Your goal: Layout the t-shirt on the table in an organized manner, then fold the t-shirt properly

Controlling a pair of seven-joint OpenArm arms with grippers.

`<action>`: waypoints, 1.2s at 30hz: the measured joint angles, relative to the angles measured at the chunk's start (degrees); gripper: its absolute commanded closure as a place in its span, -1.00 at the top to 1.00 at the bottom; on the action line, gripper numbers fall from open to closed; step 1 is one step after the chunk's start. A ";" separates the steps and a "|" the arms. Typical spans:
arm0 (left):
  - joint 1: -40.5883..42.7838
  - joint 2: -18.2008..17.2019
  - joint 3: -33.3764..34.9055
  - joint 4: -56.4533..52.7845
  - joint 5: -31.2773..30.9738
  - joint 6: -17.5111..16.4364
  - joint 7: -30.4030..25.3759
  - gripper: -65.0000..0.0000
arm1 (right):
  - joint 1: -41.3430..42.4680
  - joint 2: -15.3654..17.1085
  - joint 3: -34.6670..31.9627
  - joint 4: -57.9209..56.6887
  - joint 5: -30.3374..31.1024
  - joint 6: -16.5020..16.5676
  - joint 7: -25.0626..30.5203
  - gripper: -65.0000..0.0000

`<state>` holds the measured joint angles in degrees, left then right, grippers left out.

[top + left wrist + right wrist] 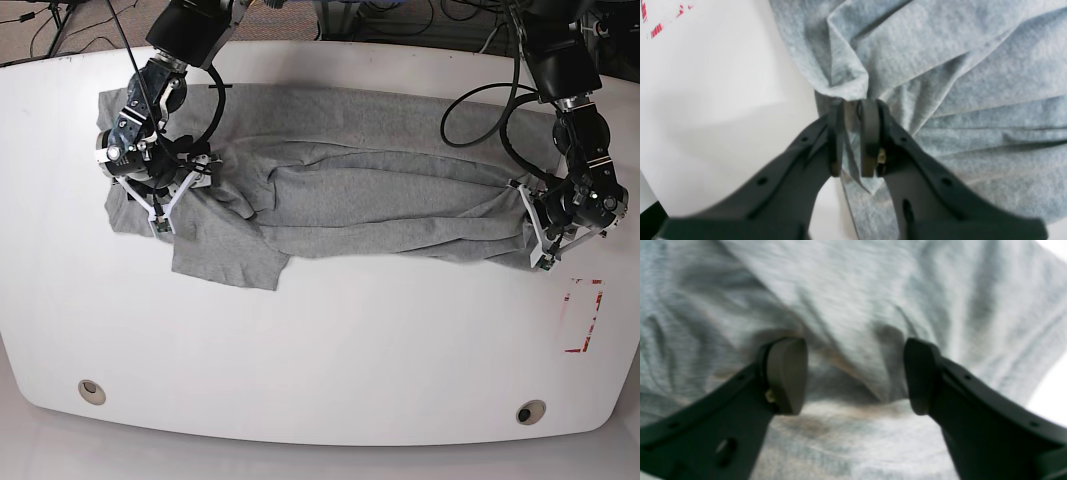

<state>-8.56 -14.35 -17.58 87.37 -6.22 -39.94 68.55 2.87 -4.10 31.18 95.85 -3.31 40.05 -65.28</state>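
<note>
Still the layout stage: the t-shirt point(360, 190) is lying bunched across the table point(320, 350). The left gripper point(851, 138) is pinching a hem fold; the right gripper point(855, 376) is hovering wide over cloth. Next it probably needs grabbing and stretching flat.

Two arms enter from the top corners of the base view. The right arm point(150, 110) at upper left and the left arm point(575, 130) at upper right are black, built of blocky housings and round joints, with black cables looping beside them. White brackets edge each wrist. The left gripper point(853, 140) and right gripper point(855, 376) have dark matte fingers dotted with small holes, tipped by flat grey-brown pads point(788, 375).
</note>
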 measured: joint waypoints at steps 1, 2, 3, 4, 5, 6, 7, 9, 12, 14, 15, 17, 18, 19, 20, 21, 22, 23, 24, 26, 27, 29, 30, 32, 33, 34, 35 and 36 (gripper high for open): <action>0.00 0.00 0.02 0.00 0.00 0.00 0.00 -0.81 | 0.00 0.09 0.00 0.02 -0.15 0.00 0.35 -0.10; -0.02 0.02 0.02 0.00 0.00 0.00 0.00 -0.81 | 0.00 0.20 -0.09 0.02 0.00 0.02 0.35 -0.23; -0.02 0.02 0.02 0.00 -0.04 -0.02 -0.02 -0.81 | 0.00 0.44 -0.15 0.02 0.15 0.02 0.35 -0.31; -0.02 0.00 0.02 0.00 -0.04 -0.02 -0.02 -0.81 | 0.00 0.52 -0.15 0.02 0.20 0.04 0.39 -0.40; -0.02 0.02 0.02 0.00 -0.02 0.00 -0.02 -0.81 | 0.02 0.74 -0.15 0.02 0.22 0.02 0.37 -0.50; 0.00 0.00 0.02 0.00 -0.02 -0.02 -0.02 -0.81 | 0.04 0.94 -0.15 0.02 0.28 0.02 0.39 -0.57; 0.00 0.00 0.02 0.00 0.00 0.00 0.00 -0.81 | 0.07 1.11 -0.13 0.02 0.28 0.02 0.39 -0.64; 0.00 0.00 0.02 0.00 0.00 0.00 0.00 -0.81 | 0.02 1.29 -0.11 0.02 0.11 0.00 0.37 -0.77; -0.02 0.02 0.02 0.00 -0.04 0.00 -0.02 -0.81 | 0.00 1.36 -0.09 0.02 0.11 0.02 0.35 -0.93; -0.02 0.02 0.02 0.00 -0.02 0.00 -0.02 -0.81 | 0.02 1.33 -0.11 0.02 0.13 0.02 0.37 -1.00; -0.02 0.02 0.02 0.00 -0.02 0.00 -0.02 -0.81 | 0.02 1.33 -0.11 0.02 0.13 0.02 0.37 -1.00; 0.00 0.00 0.02 0.00 0.00 0.00 0.00 -0.81 | 0.02 1.31 -0.11 0.09 0.11 0.02 0.37 -1.00; 0.00 0.00 0.02 0.00 -0.02 0.00 0.00 -0.81 | 0.00 1.27 -0.11 0.13 0.09 0.02 0.37 -1.00; 0.00 0.00 0.00 0.00 0.00 0.00 0.00 -0.81 | 0.00 1.22 -0.11 0.35 0.07 0.02 0.35 -1.00; 0.00 0.00 0.02 0.00 -0.02 0.00 -0.02 -0.81 | -0.02 1.20 -0.13 0.70 -0.02 0.02 0.33 -1.00; -0.02 0.00 0.02 0.00 -0.02 0.00 -0.02 -0.81 | -0.07 1.16 -0.13 1.33 -0.17 0.02 0.26 -1.00; -0.04 0.02 0.02 0.00 -0.02 0.00 -0.02 -0.81 | -0.07 1.18 -0.13 2.14 -0.09 0.04 0.20 -1.00; -0.02 0.02 0.02 0.00 -0.07 0.00 -0.02 -0.81 | -0.07 1.18 -0.13 2.86 -0.17 0.04 0.15 -1.00; -0.02 0.02 0.02 0.00 -0.07 0.00 -0.02 -0.82 | -0.07 1.18 -0.13 4.13 -0.35 0.02 0.15 -1.00; -0.15 0.02 0.02 0.09 -0.04 0.00 0.02 -0.89 | 0.00 1.22 -0.13 6.34 -0.35 0.02 -0.09 -1.00; -0.44 0.02 -0.04 0.24 -0.04 -0.02 0.15 -0.92 | 0.17 1.22 -0.15 7.58 -0.24 0.02 -0.85 -1.00; -1.25 0.02 -0.04 0.72 0.00 -0.02 0.52 -0.96 | 0.50 1.22 -0.15 9.03 -0.33 0.02 -2.56 -1.00; -1.75 0.02 -0.04 1.05 0.04 -0.02 0.50 -0.97 | 0.70 1.22 -0.15 9.73 -0.31 0.07 -2.93 -1.00; -2.93 0.02 -0.07 1.81 -0.04 0.00 0.39 -0.98 | 1.01 1.20 -0.15 11.13 -0.28 0.02 -3.50 -1.00; -3.43 0.13 -0.07 2.16 -0.04 0.00 0.35 -0.98 | 1.14 1.20 -0.15 11.76 -0.33 0.04 -3.69 -1.00; -4.17 0.50 -0.26 2.67 -0.02 0.00 0.33 -0.98 | 1.33 1.25 -0.15 12.79 -0.37 0.02 -3.78 -1.00; -4.85 0.94 -0.42 3.06 0.00 0.00 0.33 -0.98 | 1.55 1.27 -0.13 13.68 -0.31 0.02 -3.76 -1.00; -5.29 1.27 -0.50 3.32 -0.02 0.00 0.26 -0.98 | 1.68 1.27 -0.15 14.21 -0.37 0.02 -3.78 -1.00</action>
<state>-13.85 -13.08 -18.09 90.70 -6.24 -39.94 68.82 4.56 -2.83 31.03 110.06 -3.68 40.07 -69.06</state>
